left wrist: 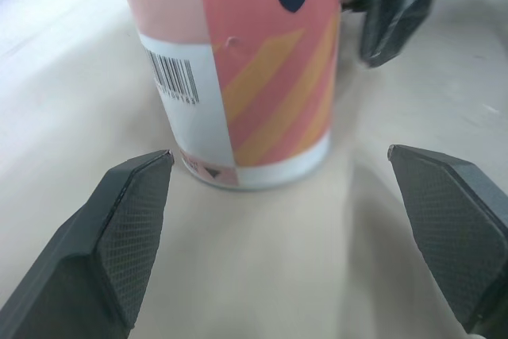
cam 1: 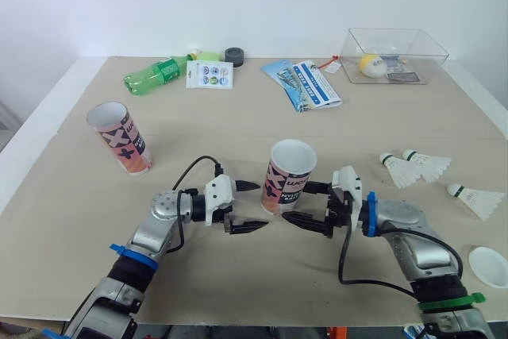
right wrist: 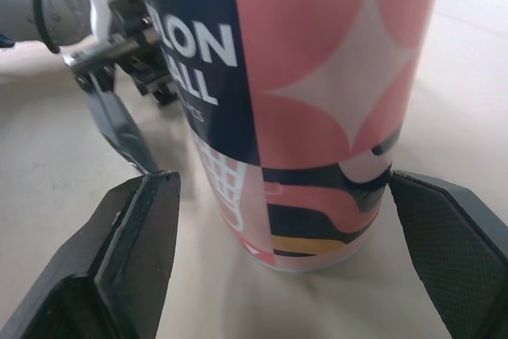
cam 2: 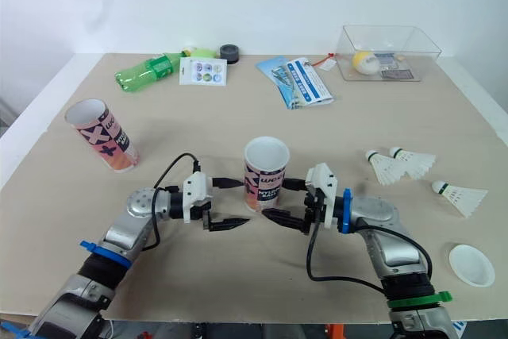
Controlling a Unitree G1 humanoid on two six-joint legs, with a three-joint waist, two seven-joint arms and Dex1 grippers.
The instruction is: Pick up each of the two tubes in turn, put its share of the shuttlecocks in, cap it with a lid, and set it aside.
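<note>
Left eye view shows both forearms stretched low over the table (cam 1: pixel 238 109) and turned inward, so the left gripper (cam 1: pixel 261 206) and right gripper (cam 1: pixel 296 203) face each other across the middle tube (cam 1: pixel 290 176). Both have their fingers spread wide, holding nothing. The tube stands upright near the table's middle, its white mouth uncapped. A second tube (cam 1: pixel 121 137) stands well apart at the far left. Three shuttlecocks (cam 1: pixel 475 198) lie to the right, and a white lid (cam 1: pixel 487 266) lies at the near right. The left wrist view adds a barcode (left wrist: pixel 175 81) on a white panel beside pink and orange stripes, the tube just beyond the fingertips. The right wrist view gives the other side: navy with white lettering and a pale star on pink, with the pads flanking the tube without touching it.
</note>
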